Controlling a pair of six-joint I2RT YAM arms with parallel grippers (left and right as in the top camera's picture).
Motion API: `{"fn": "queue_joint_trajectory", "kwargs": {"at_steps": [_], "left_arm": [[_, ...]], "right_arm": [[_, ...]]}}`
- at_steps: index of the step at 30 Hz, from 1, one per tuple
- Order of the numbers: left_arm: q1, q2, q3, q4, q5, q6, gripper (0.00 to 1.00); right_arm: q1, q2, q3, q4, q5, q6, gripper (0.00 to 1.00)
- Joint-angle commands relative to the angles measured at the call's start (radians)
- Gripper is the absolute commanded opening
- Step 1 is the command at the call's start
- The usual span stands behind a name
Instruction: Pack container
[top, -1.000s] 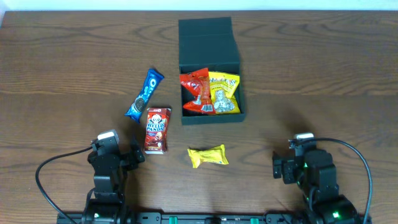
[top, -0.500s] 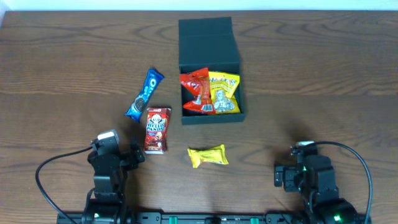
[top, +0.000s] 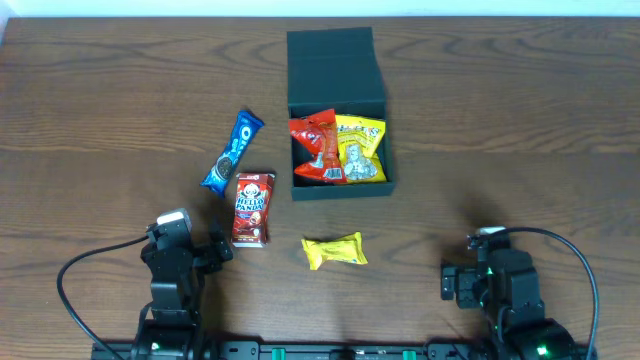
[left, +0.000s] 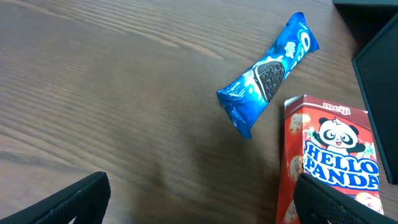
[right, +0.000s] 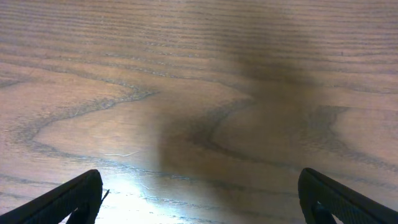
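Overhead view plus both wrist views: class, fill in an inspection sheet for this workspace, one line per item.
Surface: brown wooden table.
Job's things: container, lid open, holds a red packet and a yellow packet; Oreo packet, Hello Panda box and yellow wrapper lie outside it.
Clutter: nothing seen.
Grippers: left gripper open, empty, near the Hello Panda box; right gripper open, empty.
Cables: one black cable loops beside the left arm, another beside the right.
Surroundings: pale strip beyond the far edge.
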Motion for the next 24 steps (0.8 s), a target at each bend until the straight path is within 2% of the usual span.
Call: {"fn": "queue_joint_trajectory", "kwargs": {"at_steps": [1, 19, 24], "left_arm": [[0.006, -0.006, -0.024, -0.011, -0.018, -0.004, 0.95], [0.006, -0.003, -0.024, -0.013, -0.018, -0.004, 0.95], [0.006, 0.071, 0.027, -0.060, -0.014, -0.004, 0.95]], "right_arm": [[-0.005, -0.006, -0.006, -0.004, -0.003, 0.018, 0.99], [-0.005, -0.006, -0.006, -0.004, -0.003, 0.018, 0.99], [-0.005, -0.006, -0.006, -0.004, -0.003, 0.018, 0.99]]}}
